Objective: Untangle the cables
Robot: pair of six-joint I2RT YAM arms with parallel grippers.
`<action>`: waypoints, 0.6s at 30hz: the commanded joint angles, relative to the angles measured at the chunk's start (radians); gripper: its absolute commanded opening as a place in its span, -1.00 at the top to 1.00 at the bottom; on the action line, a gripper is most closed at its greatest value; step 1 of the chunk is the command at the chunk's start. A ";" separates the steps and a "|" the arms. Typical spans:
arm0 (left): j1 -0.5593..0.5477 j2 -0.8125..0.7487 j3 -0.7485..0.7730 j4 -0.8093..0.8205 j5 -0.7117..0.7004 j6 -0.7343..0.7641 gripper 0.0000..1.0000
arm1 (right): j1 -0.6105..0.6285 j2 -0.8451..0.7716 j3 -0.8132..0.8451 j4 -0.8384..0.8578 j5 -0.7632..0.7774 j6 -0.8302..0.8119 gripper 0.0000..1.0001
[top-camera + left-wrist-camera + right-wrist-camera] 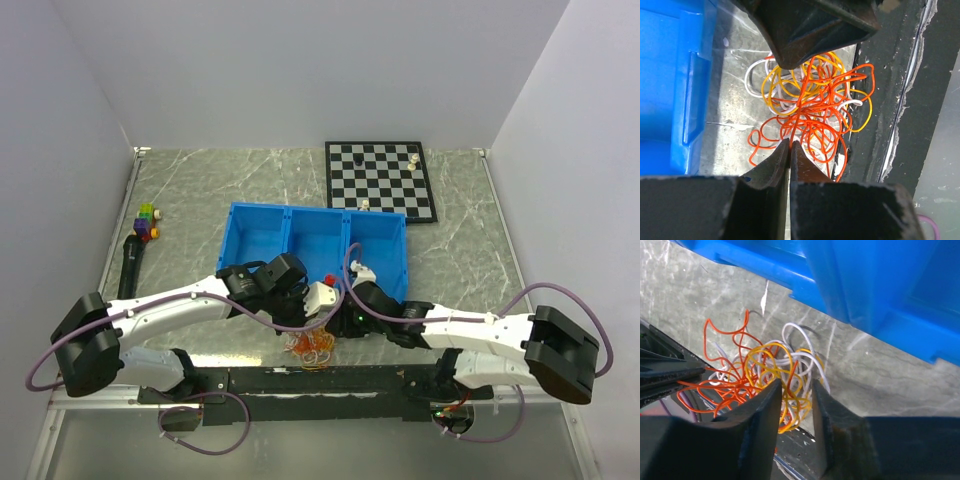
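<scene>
Tangled cables (810,107) outside the blue bin (665,75), just beside it.

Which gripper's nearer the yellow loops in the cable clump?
Right. Right gripper straddles the yellow loops, jaws open; left gripper is shut on an orange strand across the clump.

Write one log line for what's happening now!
left gripper: shut on cables | right gripper: open, straddling cables | cables: tangled beside blue bin

Tangled into one small clump of cables (312,347): thin wire loops, mostly orange, some yellow and white, overlapping and crossing. Lying low on the bench, about midway along its near edge.
</scene>
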 commanded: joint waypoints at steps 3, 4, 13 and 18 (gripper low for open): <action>-0.006 -0.024 0.001 0.021 -0.046 0.004 0.87 | 0.009 0.012 0.021 0.105 -0.026 0.008 0.47; -0.006 -0.019 0.002 0.024 -0.049 0.005 0.87 | 0.009 0.009 0.015 0.109 -0.030 0.010 0.52; -0.004 -0.057 0.025 -0.037 -0.123 0.034 0.98 | 0.022 -0.110 -0.026 0.012 0.013 0.034 1.00; 0.006 -0.158 0.088 -0.172 -0.175 0.069 0.98 | 0.041 -0.251 -0.074 -0.120 0.056 0.053 1.00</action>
